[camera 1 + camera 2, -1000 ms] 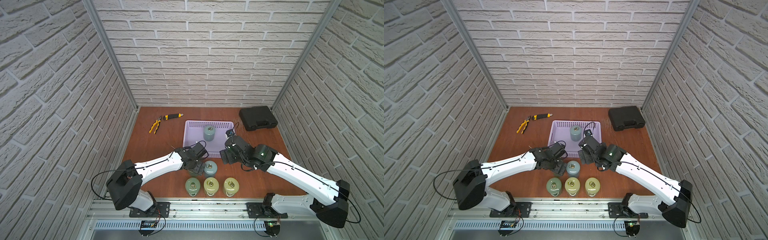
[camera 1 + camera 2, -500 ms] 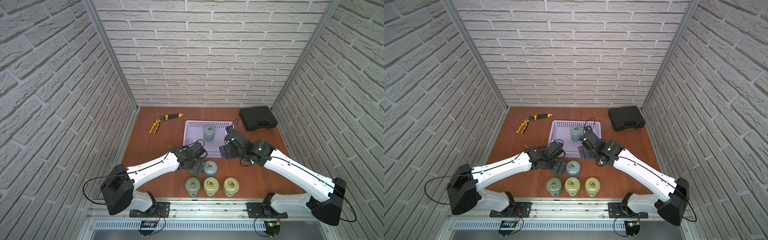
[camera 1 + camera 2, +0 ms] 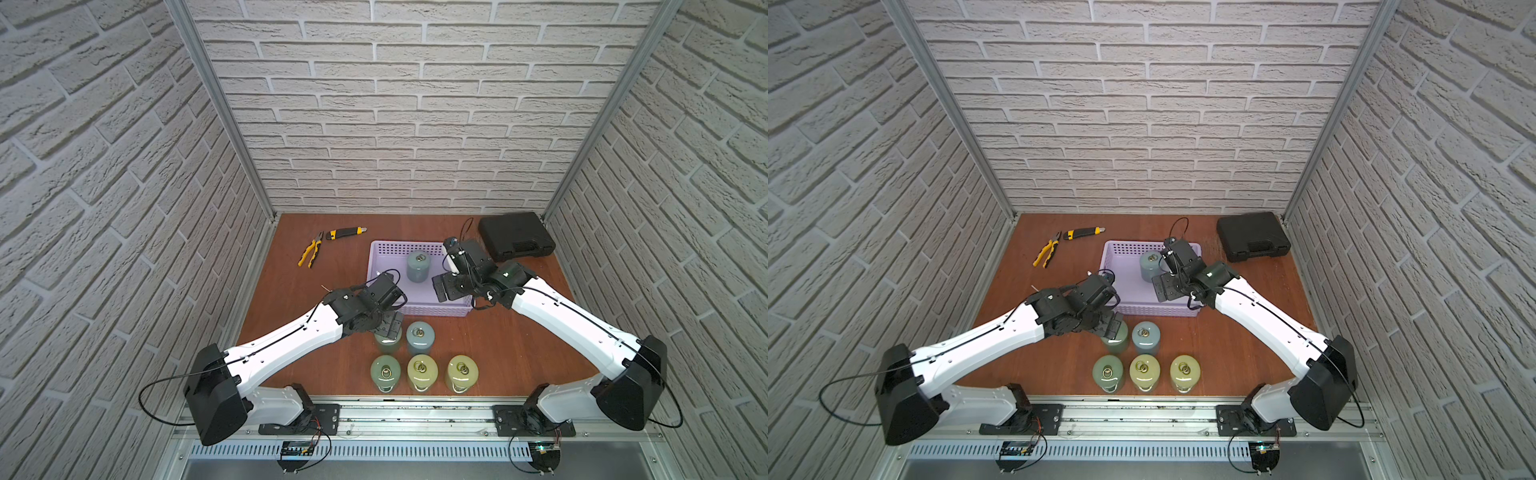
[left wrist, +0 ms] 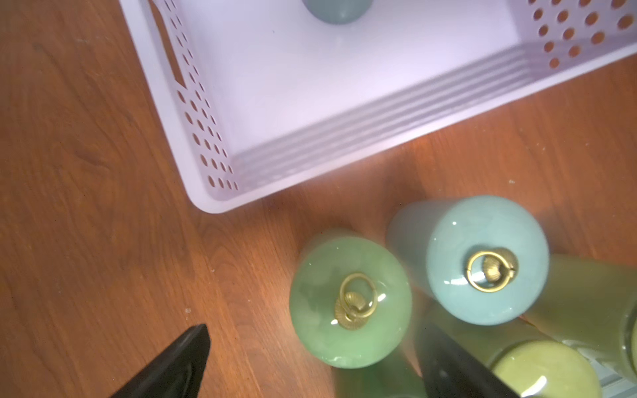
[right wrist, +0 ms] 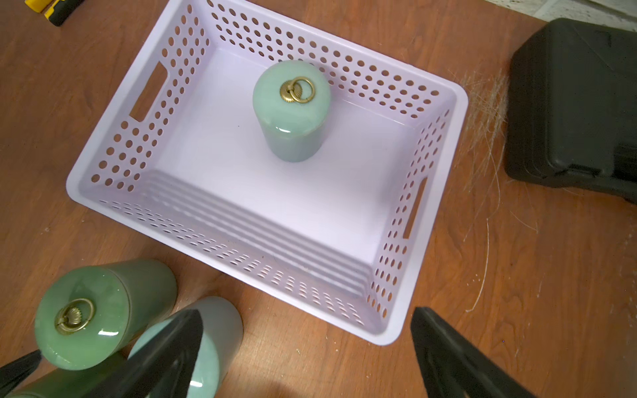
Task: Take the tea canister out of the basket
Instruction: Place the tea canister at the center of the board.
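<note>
The right pincer [image 5: 305, 313] is spread wide with nothing in it, hanging above the shallow lavender plastic basket with perforated sides [image 5: 241, 248]. The pale green cylindrical tea canister with a brass ring on its lid [image 5: 291, 110] stands upright inside the basket, toward the far wall and near that pincer. The left pincer [image 4: 315, 330] is spread too, above a jade-green canister [image 4: 350, 303] on the brown wooden tabletop [image 4: 86, 172] outside the basket, just beside a pale blue canister [image 4: 486, 262].

walls [image 3: 415, 124]: pale brick-pattern, three sides | tabletop [image 3: 498, 345]: reddish-brown wood | corner posts [image 3: 218, 104]: aluminium | light: even
</note>
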